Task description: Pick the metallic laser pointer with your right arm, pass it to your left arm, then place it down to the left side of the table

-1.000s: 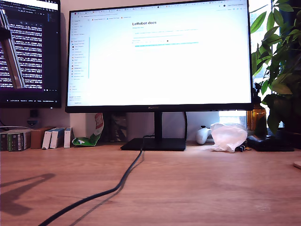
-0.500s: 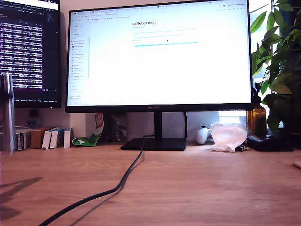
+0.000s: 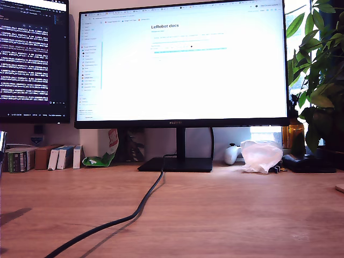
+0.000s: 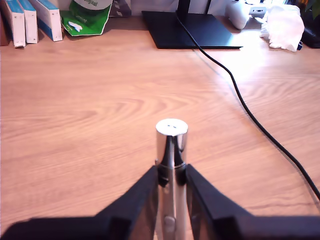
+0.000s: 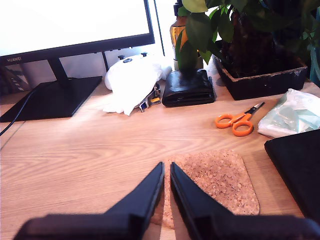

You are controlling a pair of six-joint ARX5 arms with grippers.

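The table (image 3: 226,209) is filling the lower half of the exterior view, wood grain running across it, with a big monitor (image 3: 183,64) standing at the back on a black base and a second, dark screen (image 3: 32,59) getting cut off by the exterior view's left edge. A potted plant (image 3: 317,70) is running off the exterior view's right edge (pot mostly hidden there, clearer in the second wrist view). A black cable (image 3: 134,212) is trailing from the monitor base toward the camera and leaving the frame at the bottom. Behind it a crumpled white bag (image 3: 262,155) is sitting by the monitor foot, half covering a white object I can't identify. Small boxes (image 3: 63,157) are lined up at the back toward the exterior view's left. My first gripper (image 4: 172,172) is clamping the metallic laser pointer (image 4: 171,145) between its fingers (image 4: 145,192), flat end pointing away from the camera, lower part hidden between the jaws. In the exterior view only a sliver of something shiny (image 3: 2,141) is showing at the left edge, too cropped to tell what it is, and neither arm is visible there. My second gripper (image 5: 166,182) is hanging over the table with its jaws nearly together and nothing between them, tips overlapping the near edge of a cork coaster (image 5: 212,182); can't tell whether they're touching it. Orange scissors (image 5: 237,121) are lying beyond the coaster, near a black wallet (image 5: 189,88).
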